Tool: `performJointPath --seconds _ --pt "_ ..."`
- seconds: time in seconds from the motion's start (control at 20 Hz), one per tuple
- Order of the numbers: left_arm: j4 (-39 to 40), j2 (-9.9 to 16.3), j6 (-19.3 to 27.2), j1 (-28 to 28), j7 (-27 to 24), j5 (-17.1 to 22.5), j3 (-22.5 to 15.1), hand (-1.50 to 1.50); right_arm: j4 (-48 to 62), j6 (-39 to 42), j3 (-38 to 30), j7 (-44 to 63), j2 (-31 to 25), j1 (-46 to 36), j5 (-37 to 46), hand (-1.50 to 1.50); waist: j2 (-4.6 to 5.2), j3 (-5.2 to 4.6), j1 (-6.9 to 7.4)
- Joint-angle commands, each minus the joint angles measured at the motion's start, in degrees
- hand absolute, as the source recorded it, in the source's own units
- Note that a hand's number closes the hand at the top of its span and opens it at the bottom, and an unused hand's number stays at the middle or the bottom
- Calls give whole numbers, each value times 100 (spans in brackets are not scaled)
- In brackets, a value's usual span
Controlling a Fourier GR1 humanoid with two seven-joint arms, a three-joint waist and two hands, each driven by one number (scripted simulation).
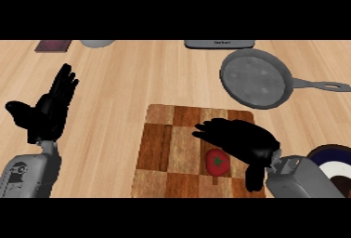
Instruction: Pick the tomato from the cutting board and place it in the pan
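tomato sits on the cutting board, lower centre; our right hand hovers open, holding nothing. grasp and carry to the pan, upper right, remain.

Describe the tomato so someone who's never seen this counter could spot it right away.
Find the checkered wooden cutting board in the middle of the counter. On its right half, just under the right hand, lies the tomato: the only red thing there, round with a green star-shaped stem.

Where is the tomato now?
In the head view, the tomato lies on the cutting board, toward its lower right, just under the right hand.
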Motion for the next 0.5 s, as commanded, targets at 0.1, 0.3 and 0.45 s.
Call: performJointPath --seconds 0.1,0.3,0.45 --pt "-297 -311 220 89 252 -290 -285 0 523 4 -55 -180 176 -184 516 -150 -2 0 5" --pt "-335 -260 -6 411 -67 -212 -182 0 1022 -53 64 -238 559 -357 802 -150 -1 -1 25" --pt "-102 -199 -1 90 -51 -210 -11 0 1129 -172 189 -310 707 -212 1083 -150 1 -1 9"
